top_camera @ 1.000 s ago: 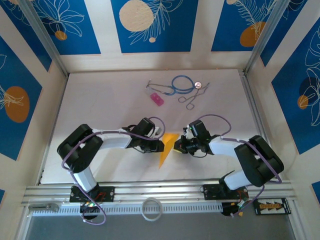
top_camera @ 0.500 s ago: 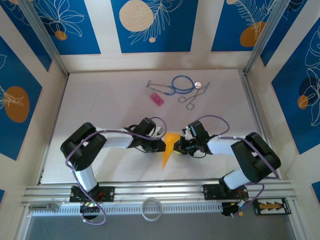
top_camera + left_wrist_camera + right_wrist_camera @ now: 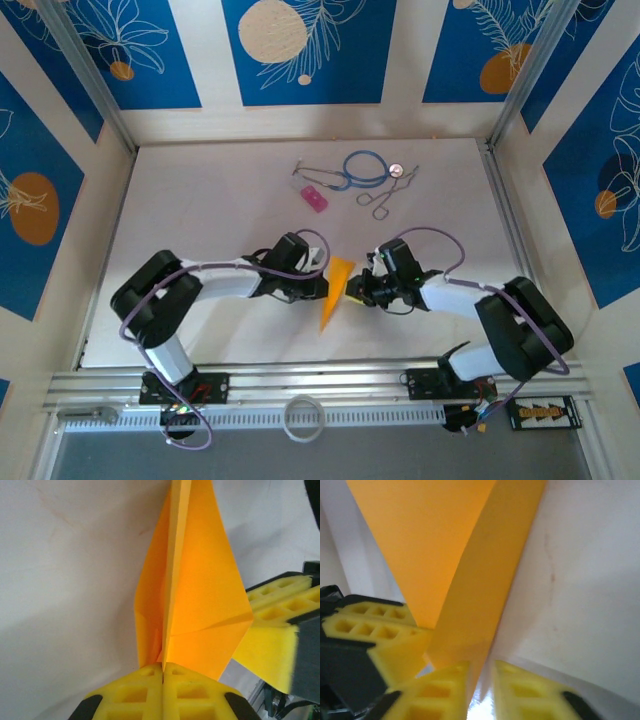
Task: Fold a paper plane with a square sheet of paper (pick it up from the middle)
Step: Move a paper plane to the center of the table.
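Observation:
The orange-yellow paper plane [image 3: 335, 293] stands as a narrow pointed dart between my two grippers, tip toward the near edge. In the left wrist view its centre ridge [image 3: 172, 580] runs straight down into my left gripper [image 3: 163, 666], which is shut on it. My left gripper [image 3: 323, 288] is at the paper's left side in the top view, and my right gripper [image 3: 354, 290] is at its right side. In the right wrist view my right gripper [image 3: 481, 666] has its jaws slightly apart, with a folded flap of the paper [image 3: 480, 590] lying against the left pad.
A small pink block [image 3: 314, 198], a blue stethoscope [image 3: 365, 167] and metal forceps [image 3: 385, 197] lie at the far middle of the white table [image 3: 200, 210]. A white ring [image 3: 303, 418] sits on the front rail.
My left gripper has closed on the paper's ridge. My right gripper's jaws have parted a little. The paper now looks narrower, with its wings drawn up together.

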Available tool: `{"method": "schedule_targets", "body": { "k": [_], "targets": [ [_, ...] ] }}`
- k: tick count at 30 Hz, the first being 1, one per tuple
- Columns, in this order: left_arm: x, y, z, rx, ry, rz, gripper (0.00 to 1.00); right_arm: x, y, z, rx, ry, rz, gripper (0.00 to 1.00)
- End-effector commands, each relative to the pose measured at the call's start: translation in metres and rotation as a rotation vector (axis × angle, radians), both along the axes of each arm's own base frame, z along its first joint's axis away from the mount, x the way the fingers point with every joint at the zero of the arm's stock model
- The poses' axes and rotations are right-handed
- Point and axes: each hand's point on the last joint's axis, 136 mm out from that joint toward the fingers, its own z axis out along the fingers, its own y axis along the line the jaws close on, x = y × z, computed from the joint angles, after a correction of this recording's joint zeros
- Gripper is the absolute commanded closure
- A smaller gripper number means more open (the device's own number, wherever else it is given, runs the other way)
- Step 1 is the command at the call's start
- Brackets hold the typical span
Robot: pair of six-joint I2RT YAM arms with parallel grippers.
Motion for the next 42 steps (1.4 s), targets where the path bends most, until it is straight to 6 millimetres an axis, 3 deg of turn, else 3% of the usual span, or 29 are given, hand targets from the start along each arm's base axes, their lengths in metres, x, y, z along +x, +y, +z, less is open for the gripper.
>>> {"method": "schedule_targets", "body": {
  "k": [1,6,10,12,17,21,27,32,42],
  "targets": [
    [0.006,0.018,0.009,0.086,-0.097,0.041,1.0,0.0,0.001,0.015,0.012,-0.016,-0.008,0.68],
    [0.01,0.025,0.014,0.153,-0.145,0.061,1.0,0.008,0.017,0.035,0.036,-0.034,0.014,0.6],
    [0.009,0.025,0.013,0.188,-0.156,0.056,1.0,0.012,0.032,0.035,0.035,-0.018,0.044,0.6],
    [0.008,0.025,0.012,0.197,-0.156,0.055,1.0,0.013,0.036,0.026,-0.006,0.018,0.048,0.6],
    [0.007,0.026,0.011,0.212,-0.156,0.059,1.0,0.014,0.036,-0.001,-0.092,0.104,0.034,0.66],
    [0.006,0.026,0.009,0.222,-0.15,0.051,1.0,0.013,0.035,-0.01,-0.105,0.122,0.033,0.77],
    [0.002,0.02,0.004,0.212,-0.127,0.027,0.9,0.011,0.033,-0.016,-0.092,0.131,0.043,0.92],
    [0.0,0.012,0.002,0.185,-0.106,-0.003,0.8,0.01,0.032,-0.021,-0.07,0.146,0.034,0.96],
    [-0.003,0.012,-0.006,0.205,-0.087,-0.018,0.75,0.009,0.03,-0.025,-0.074,0.163,0.034,0.97]
  ]
}}
